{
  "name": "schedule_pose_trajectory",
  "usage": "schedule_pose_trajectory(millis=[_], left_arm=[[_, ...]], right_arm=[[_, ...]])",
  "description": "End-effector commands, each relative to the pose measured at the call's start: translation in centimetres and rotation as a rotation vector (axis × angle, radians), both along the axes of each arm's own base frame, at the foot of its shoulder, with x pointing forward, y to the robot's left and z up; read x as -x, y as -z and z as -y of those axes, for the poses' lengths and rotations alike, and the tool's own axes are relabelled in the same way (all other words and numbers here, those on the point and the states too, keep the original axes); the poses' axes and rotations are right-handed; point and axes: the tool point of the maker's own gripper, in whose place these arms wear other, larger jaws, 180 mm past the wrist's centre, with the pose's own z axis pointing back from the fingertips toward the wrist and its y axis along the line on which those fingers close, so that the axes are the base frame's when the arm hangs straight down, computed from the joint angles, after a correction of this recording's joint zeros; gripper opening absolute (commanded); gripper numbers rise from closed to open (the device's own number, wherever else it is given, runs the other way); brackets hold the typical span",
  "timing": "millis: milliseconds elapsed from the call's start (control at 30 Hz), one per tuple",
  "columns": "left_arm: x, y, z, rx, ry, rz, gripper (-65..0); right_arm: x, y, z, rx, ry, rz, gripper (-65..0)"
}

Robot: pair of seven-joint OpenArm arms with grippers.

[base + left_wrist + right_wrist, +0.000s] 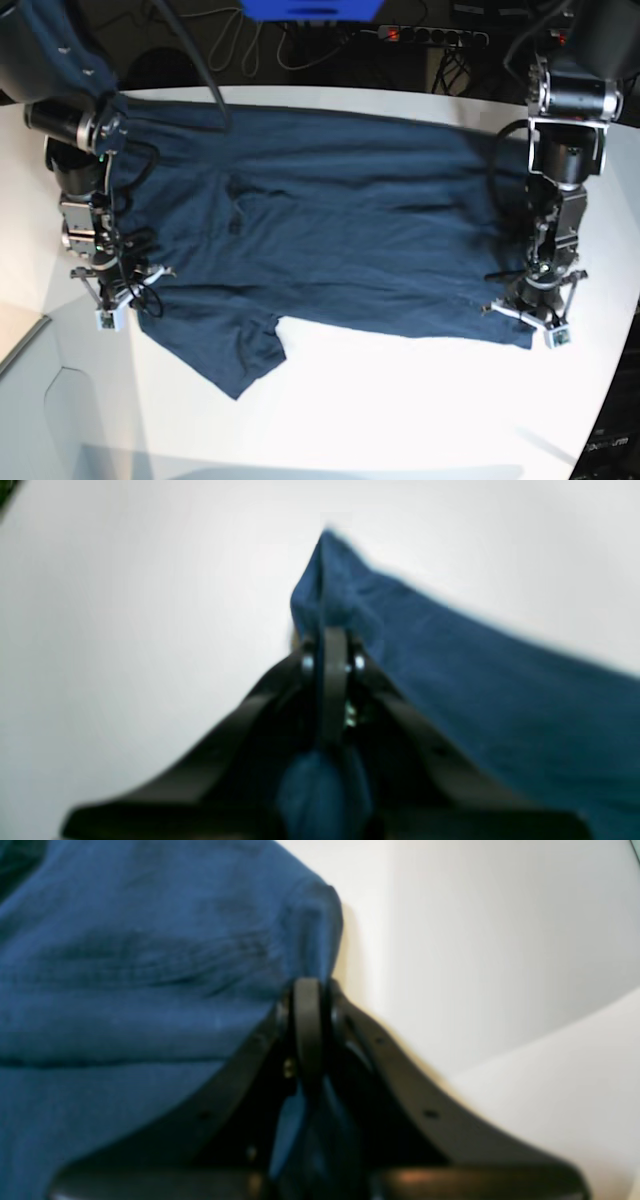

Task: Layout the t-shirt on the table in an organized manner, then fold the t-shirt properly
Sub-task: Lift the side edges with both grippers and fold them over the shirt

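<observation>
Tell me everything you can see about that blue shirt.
The t-shirt is dark navy, soft-looking cloth, plain and wrinkled. It lies spread sideways across the white table, mostly flat, with one short sleeve sticking out toward the near edge. The right gripper is shut on one end of it and the left gripper on the other, cloth bunched between the jaws of each.

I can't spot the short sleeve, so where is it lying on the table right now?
In the base view, one sleeve of the t-shirt lies on the white table, jutting toward the near edge at lower left, just beside the right gripper.
</observation>
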Motion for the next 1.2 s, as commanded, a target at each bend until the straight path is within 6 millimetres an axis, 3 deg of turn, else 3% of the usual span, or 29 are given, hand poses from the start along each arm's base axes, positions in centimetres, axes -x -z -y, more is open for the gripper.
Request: schedule_pose_trajectory(millis=[0,133,333,500,700,800,1067,1167], left_arm=[[-1.1,-2.6,-0.5,-0.024,0.001,0.076,-65.0],[-1.2,-4.1,0.4,-0.029,0.026,0.127,-65.0],[0.2,-3.2,1.0,-0.019,0.04,0.098,-65.0],[1.7,-4.0,-0.8,0.011,-0.027,0.142,-65.0],[3.4,-4.4,-1.0,0.015,-0.041,0.169,-65.0],[4.1,-4.4,-0.7,0.012,-0.034,0.171,-65.0],[6.5,-3.5,1.0,0.028,-0.011,0.161,-65.0],[7.0,-3.9,1.3,0.024,-0.001,0.172,-65.0]], right_arm=[[-1.1,-1.4,0.2,0.015,-0.003,0.042,-65.0],[-1.2,-3.0,0.7,0.027,0.026,0.111,-65.0],[0.0,-3.5,1.4,0.059,0.038,0.144,-65.0],[1.1,-4.6,2.9,0.04,0.127,0.198,-65.0],[1.8,-6.3,2.6,-0.066,0.135,0.272,-65.0],[1.8,-7.5,1.5,-0.107,0.115,0.315,-65.0],[4.9,-8.9,0.6,-0.075,0.11,0.366,-65.0],[6.5,-10.1,1.2,-0.079,0.137,0.411,-65.0]])
